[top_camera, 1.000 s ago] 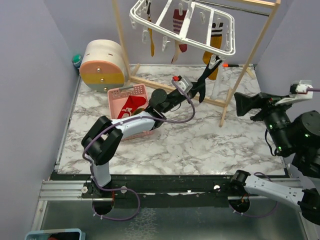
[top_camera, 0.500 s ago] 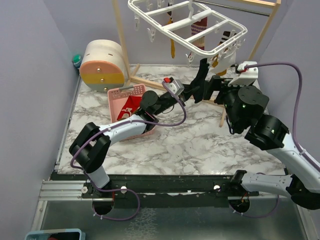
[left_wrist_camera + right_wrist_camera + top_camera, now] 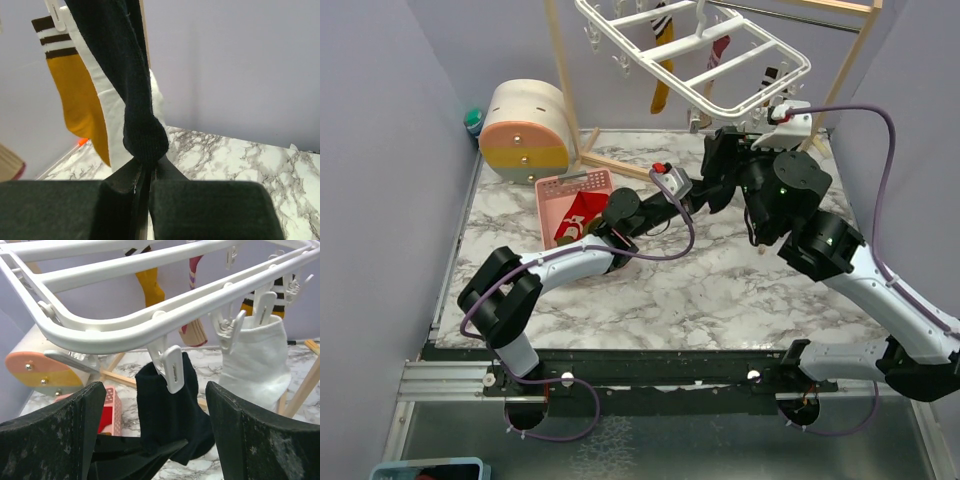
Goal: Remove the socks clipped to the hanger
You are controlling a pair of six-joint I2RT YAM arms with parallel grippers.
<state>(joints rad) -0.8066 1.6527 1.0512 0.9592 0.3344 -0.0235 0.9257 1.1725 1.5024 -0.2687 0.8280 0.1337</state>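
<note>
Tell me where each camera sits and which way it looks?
Top external: above and behind, looking down on the marble table; left arm and right arm show.
Left wrist: looks along the left gripper, shut on the black fabric sock.
Right wrist: faces the white plastic drying hanger through the open right gripper.
Both wrist views share that black fabric sock.

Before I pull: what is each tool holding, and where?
Left tool grips the black sock by its hanging lower tip. Right tool is open, holding nothing.
</note>
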